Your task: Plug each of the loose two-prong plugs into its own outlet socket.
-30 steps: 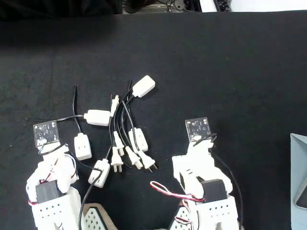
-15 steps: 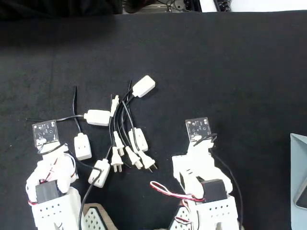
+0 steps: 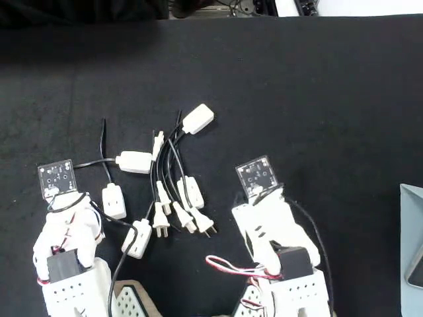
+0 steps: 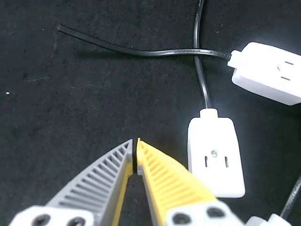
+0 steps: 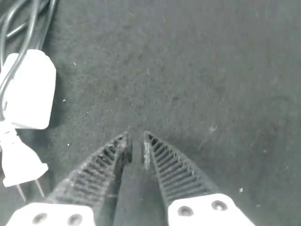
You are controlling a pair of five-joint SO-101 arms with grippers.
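Two arms sit by a bunch of white plugs and sockets.
The left gripper [image 4: 136, 153] is pinched tight and holds nothing, just beside an outlet socket [image 4: 215, 157]. The right gripper [image 5: 136, 143] is narrow, a thin crack apart, and empty, near a two-prong plug [image 5: 21, 172]. More loose plugs [image 3: 182, 216] lie between the arms on the black table [image 3: 330, 99].

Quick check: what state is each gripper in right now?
Left gripper: shut, holding nothing.
Right gripper: open by a narrow gap, holding nothing.
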